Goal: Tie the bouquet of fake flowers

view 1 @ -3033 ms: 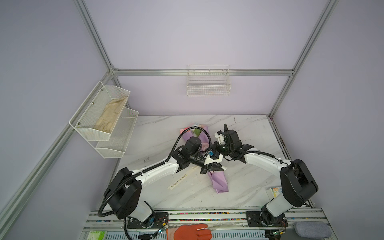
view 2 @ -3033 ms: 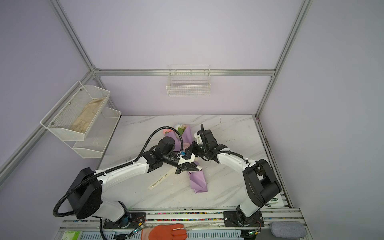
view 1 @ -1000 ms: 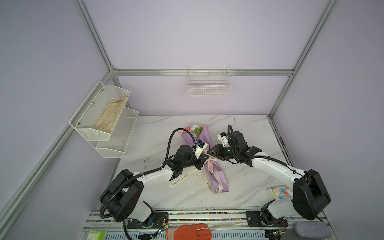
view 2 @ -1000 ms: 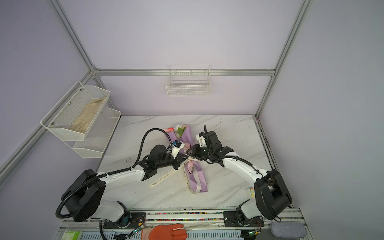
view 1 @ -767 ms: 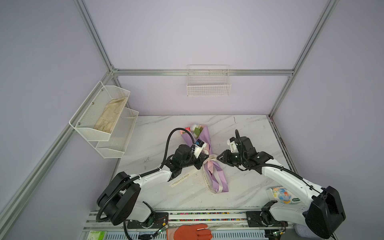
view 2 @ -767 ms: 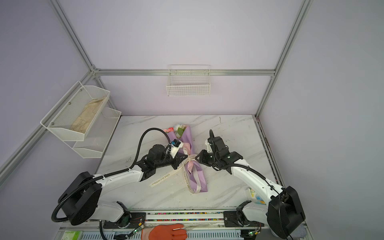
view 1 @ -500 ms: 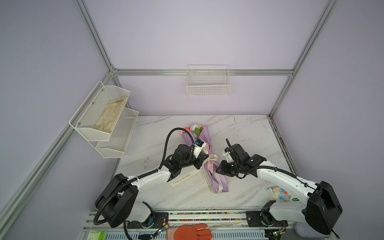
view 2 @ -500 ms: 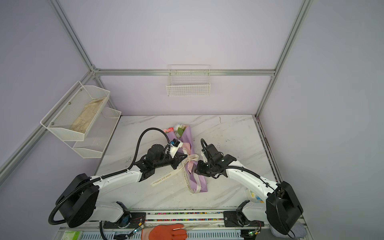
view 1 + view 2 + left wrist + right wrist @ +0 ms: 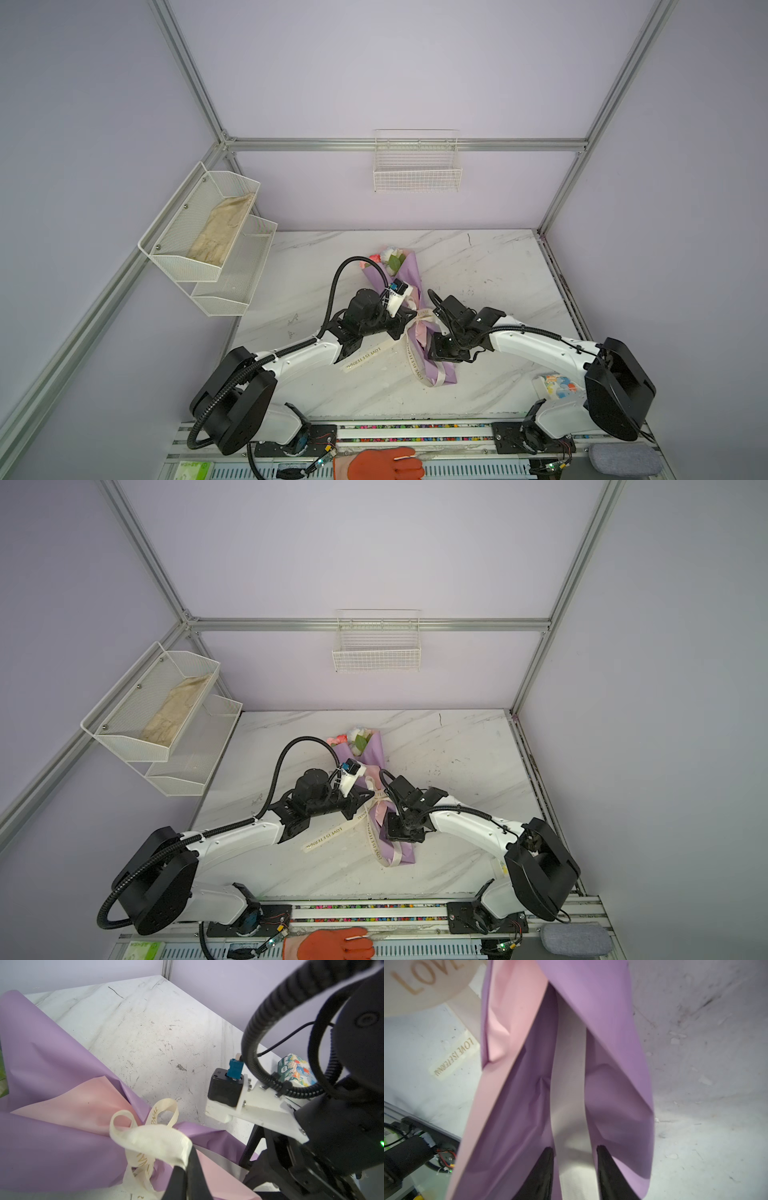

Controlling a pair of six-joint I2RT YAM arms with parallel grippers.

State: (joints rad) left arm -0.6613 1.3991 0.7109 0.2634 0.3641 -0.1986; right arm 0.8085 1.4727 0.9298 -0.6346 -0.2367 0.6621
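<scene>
Marble tabletop (image 9: 498, 270) inside lilac walls is carrying the bouquet (image 9: 414, 272), which is lying near the middle with the fake flowers (image 9: 388, 255) pointing at the back wall and the narrow end of the paper pointing at the front rail. A cream lettered ribbon (image 9: 376, 798) is sitting around the waist of the paper, already looped, with two tails trailing toward the front. The left pincer (image 9: 186, 1159) is staying at that waist, clenched on a strand of the ribbon just beside the loops. The right pincer (image 9: 574, 1149) is the one that has just moved. A second ago it was crowding the knot next to its partner, then it swung out to the right, and now it is hanging over the lower half of the paper, nearer the front. Its jaws are standing apart, released, straddling a strip of ribbon that is lying flat on the lilac paper; whether the pads are touching it I cannot tell. Judging by this, the loops are formed and the right pincer is seeking that strip for a tightening pull while the left is anchoring.
</scene>
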